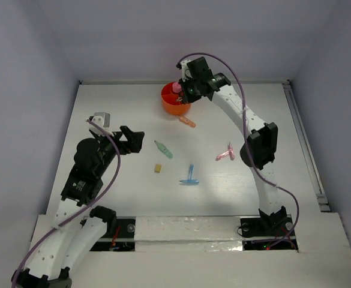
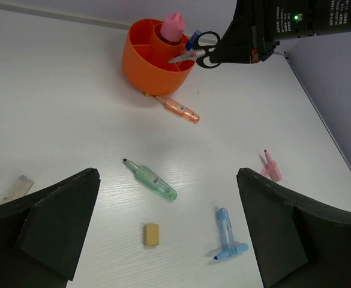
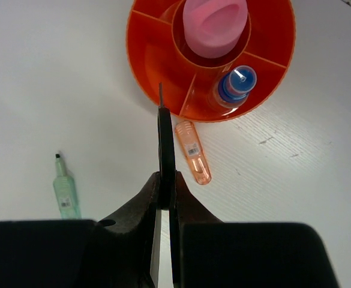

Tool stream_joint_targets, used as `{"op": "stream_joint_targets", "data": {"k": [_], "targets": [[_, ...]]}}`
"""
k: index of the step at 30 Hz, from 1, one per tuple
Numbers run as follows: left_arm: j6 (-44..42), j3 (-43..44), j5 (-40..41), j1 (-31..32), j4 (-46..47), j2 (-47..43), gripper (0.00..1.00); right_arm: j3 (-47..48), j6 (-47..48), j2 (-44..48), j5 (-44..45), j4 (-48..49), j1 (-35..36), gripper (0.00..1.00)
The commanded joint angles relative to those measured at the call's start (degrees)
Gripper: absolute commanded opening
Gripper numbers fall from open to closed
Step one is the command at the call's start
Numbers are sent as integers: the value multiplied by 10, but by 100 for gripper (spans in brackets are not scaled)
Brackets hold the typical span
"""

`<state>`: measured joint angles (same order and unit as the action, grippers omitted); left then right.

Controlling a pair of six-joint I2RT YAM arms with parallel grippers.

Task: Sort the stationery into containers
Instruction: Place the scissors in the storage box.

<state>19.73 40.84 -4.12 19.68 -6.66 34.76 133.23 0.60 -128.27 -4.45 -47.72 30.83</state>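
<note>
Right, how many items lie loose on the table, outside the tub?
8: orange pen beside the tub, green pen mid-table, tan eraser, two blue pens in a T nearer, two pink pens right, pale item far left. More may be hidden.

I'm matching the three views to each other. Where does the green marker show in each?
Top external: green marker near centre, below-left of the orange tub.
Left wrist: mid-frame, below the tub.
Right wrist: near the left edge, tub at top.
Shared landmark: the orange tub.
</note>
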Motion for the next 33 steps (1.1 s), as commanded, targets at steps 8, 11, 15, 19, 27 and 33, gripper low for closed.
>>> {"op": "stream_joint_targets", "data": {"k": [8, 11, 15, 19, 27, 33], "targets": [[-11, -1, -41, -21, 25, 3, 99, 70, 34, -48, 23, -10, -2, 0], [-11, -1, -42, -26, 26, 5, 99, 72, 27, -59, 17, 3, -2, 0], [-10, -2, -45, -32, 27, 7, 99, 59, 12, -60, 8, 45, -2, 0], [-10, -2, -46, -32, 28, 7, 99, 64, 9, -68, 6, 54, -2, 0], [-9, -3, -49, -37, 30, 9, 99, 44, 26, -59, 46, 37, -2, 0], [-8, -4, -53, -42, 31, 10, 99, 25, 39, -32, 91, 34, -2, 0]]}}
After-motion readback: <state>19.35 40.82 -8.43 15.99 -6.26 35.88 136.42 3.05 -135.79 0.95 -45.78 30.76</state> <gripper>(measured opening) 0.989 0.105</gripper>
